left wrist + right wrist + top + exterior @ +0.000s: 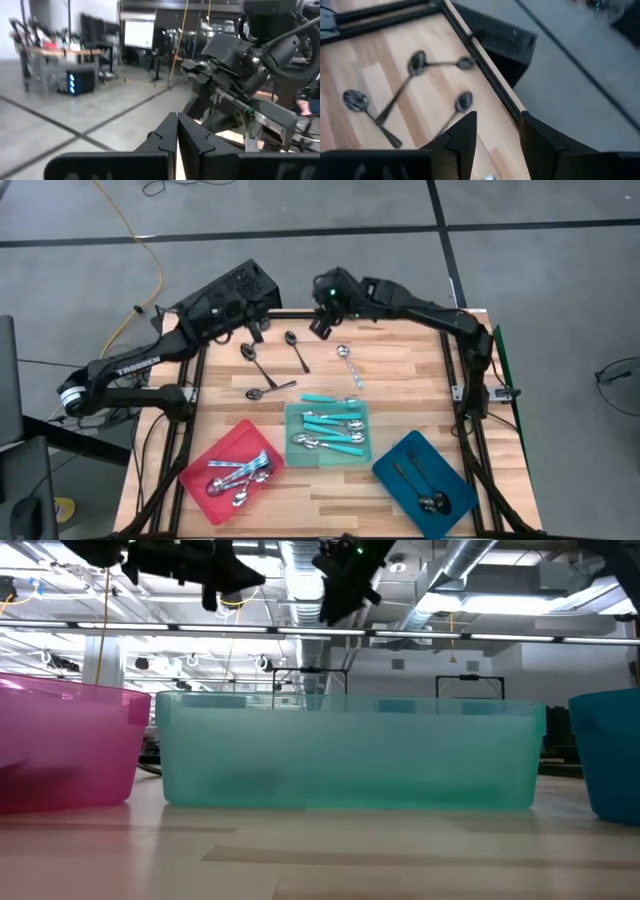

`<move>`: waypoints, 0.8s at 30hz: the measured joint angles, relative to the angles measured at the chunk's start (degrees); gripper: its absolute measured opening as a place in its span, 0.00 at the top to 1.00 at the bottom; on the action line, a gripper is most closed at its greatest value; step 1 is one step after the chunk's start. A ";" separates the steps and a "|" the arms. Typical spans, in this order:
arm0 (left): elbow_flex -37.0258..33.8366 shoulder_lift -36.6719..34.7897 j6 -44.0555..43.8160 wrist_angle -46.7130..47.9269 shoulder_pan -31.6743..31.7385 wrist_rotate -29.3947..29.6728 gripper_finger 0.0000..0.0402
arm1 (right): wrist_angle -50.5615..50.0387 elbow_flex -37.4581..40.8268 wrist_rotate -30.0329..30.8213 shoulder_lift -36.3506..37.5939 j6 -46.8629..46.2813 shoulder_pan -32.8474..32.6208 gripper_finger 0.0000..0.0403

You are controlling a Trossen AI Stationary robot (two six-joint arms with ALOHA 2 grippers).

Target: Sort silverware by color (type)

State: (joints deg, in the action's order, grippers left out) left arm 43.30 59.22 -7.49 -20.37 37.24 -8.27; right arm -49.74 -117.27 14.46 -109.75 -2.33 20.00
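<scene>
Mostly sorted already, judging by the trays. Left loose on the bench (400, 370): four dark spoons (258, 365) near the far left part, with two of them crossing, and one shiny silver spoon (347, 363) lying apart, a little to the right. Sorted so far: several silver spoons in the red tray (205, 463), the turquoise-handled spoons (330, 425) in the teal tray (292, 455) in the middle, with one more resting on its far rim, and a couple of dark spoons in the blue tray (395, 465). Remaining, probably: five spoons to move. Right claw (322, 320) raised over the far edge of the bench, half open, grasping nothing. Left claw (176, 131) clenched on nothing, raised near the far left corner.
</scene>
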 joint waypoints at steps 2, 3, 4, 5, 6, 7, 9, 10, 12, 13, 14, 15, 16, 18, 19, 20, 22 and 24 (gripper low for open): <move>2.34 1.83 -0.59 2.47 4.12 -5.03 1.00 | -1.06 0.79 -1.21 -0.07 -0.67 1.82 0.59; 3.94 2.77 0.01 4.59 5.68 -6.91 1.00 | -1.02 1.28 -1.70 -0.49 -0.59 2.52 0.59; 5.79 3.61 0.88 7.37 7.02 -8.83 1.00 | -0.59 1.37 -2.36 -1.28 -0.45 3.11 0.59; 7.86 4.39 1.53 10.24 8.07 -10.26 1.00 | 0.55 1.42 -3.42 -2.06 -0.60 3.56 0.59; 10.03 4.99 1.79 13.43 8.85 -11.14 1.00 | 1.80 1.51 -5.68 -2.85 -1.29 3.82 0.59; 12.16 5.34 1.61 17.09 9.43 -11.24 1.00 | 3.57 1.53 -8.68 -3.68 -2.33 3.83 0.59; 16.45 5.59 1.33 23.77 10.00 -11.17 1.00 | 7.60 1.45 -14.91 -5.16 -4.72 3.59 0.59; 18.60 5.57 2.72 27.78 10.15 -10.98 0.99 | 8.41 1.44 -17.51 -5.86 -6.24 3.37 0.59; 23.16 5.53 6.12 36.79 10.18 -10.30 0.96 | 11.04 1.37 -21.37 -7.99 -7.68 2.30 0.59; 25.07 5.53 7.83 41.14 10.07 -9.89 0.93 | 11.97 1.33 -21.93 -9.14 -7.19 1.61 0.58; 26.84 5.53 9.05 45.28 9.83 -9.24 0.91 | 11.75 1.39 -21.72 -10.29 -6.47 0.99 0.57; 28.09 5.53 9.91 48.27 9.52 -8.31 0.88 | 11.42 1.52 -20.91 -11.43 -6.03 0.36 0.55; 28.84 5.49 10.12 50.24 9.08 -6.95 0.85 | 11.92 1.53 -19.78 -12.67 -5.89 -0.34 0.54; 29.36 5.49 9.51 53.13 8.37 -3.90 0.79 | 12.77 1.50 -18.37 -14.72 -5.88 -1.41 0.49; 29.36 5.49 8.22 54.64 8.24 -2.45 0.76 | 12.22 1.52 -17.05 -15.57 -6.44 -1.83 0.46; 29.28 5.55 6.86 55.87 8.20 -0.86 0.74 | 12.52 1.50 -15.81 -16.63 -6.82 -2.05 0.43; 28.21 5.57 3.81 56.26 8.22 1.68 0.69 | 13.31 1.35 -13.76 -18.71 -8.88 -2.19 0.38; 26.34 5.57 0.61 55.88 8.30 2.12 0.65 | 12.91 1.52 -12.96 -20.68 -12.21 -1.78 0.35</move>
State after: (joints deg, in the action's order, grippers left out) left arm 69.64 64.79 -6.87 35.51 45.54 -6.15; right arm -36.83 -115.75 1.50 -130.43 -14.54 18.21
